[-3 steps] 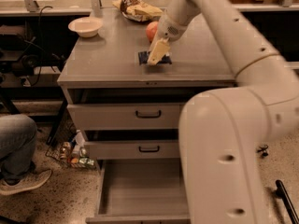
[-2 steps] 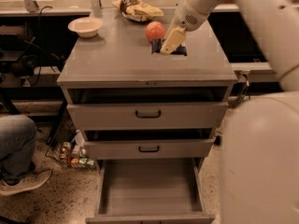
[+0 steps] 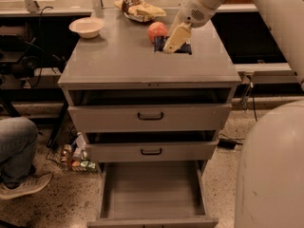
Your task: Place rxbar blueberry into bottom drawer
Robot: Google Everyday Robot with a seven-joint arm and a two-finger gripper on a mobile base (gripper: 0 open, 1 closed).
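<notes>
Open bottom drawer (image 3: 152, 221), rxbar blueberry (image 3: 186, 48) held above the counter (image 3: 123, 56)
The drawer gapes empty at 6 o'clock. Toward 1 o'clock the hand (image 3: 176, 38) covers the bar's middle; it is pinching. Carry and release look left to do.

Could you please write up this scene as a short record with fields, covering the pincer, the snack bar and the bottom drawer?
pincer: up above the cabinet top, right over the snack bar
snack bar: dark blue, held up above the cabinet top, middle hidden by the pincer
apple: just behind the bar's left end
bottom drawer: pulled out, bar not in it
chip bag: at the back edge
bowl: back left of the top
</notes>
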